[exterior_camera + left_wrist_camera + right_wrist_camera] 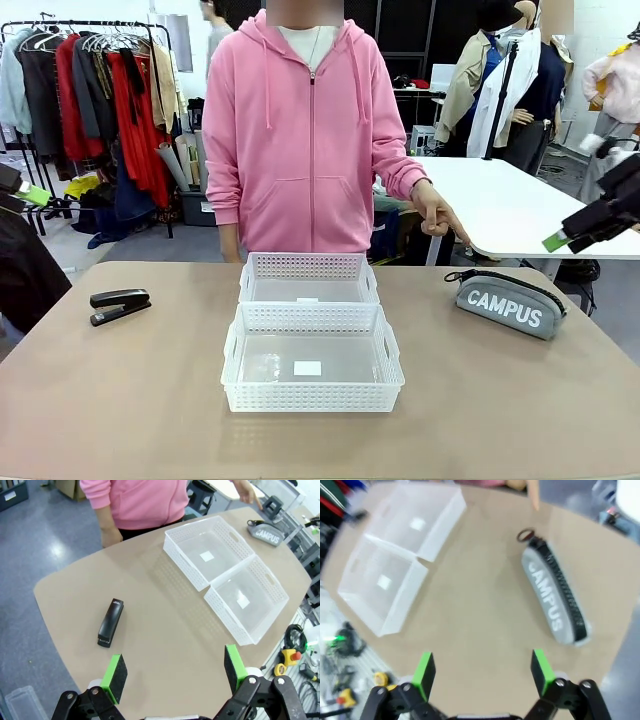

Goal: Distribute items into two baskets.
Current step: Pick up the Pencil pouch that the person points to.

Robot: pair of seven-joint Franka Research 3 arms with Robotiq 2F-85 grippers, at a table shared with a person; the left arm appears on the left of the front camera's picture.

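Front view, frame centre: two baskets sit on the counter (130, 400), one behind the other and touching, the near basket (312, 398) in front of the far basket (306, 266). A white label shows on the floor of each.

Stapler (120, 305): lies flat at mid-left, well apart from the baskets.

Pouch (507, 305): lies at mid-right with the "CAMPUS" lettering facing the camera and the zip pull at its left end.

Person's hand (437, 214): index finger points down, near the pouch's zip-pull end. Contact cannot be told.

Left fingers (115, 677): spread wide, nothing between them, high over the counter. The stapler lies just above the left pad in the left wrist view.

Right fingers (425, 672): spread wide, nothing held. The right wrist view is blurred, with the pouch right of centre.
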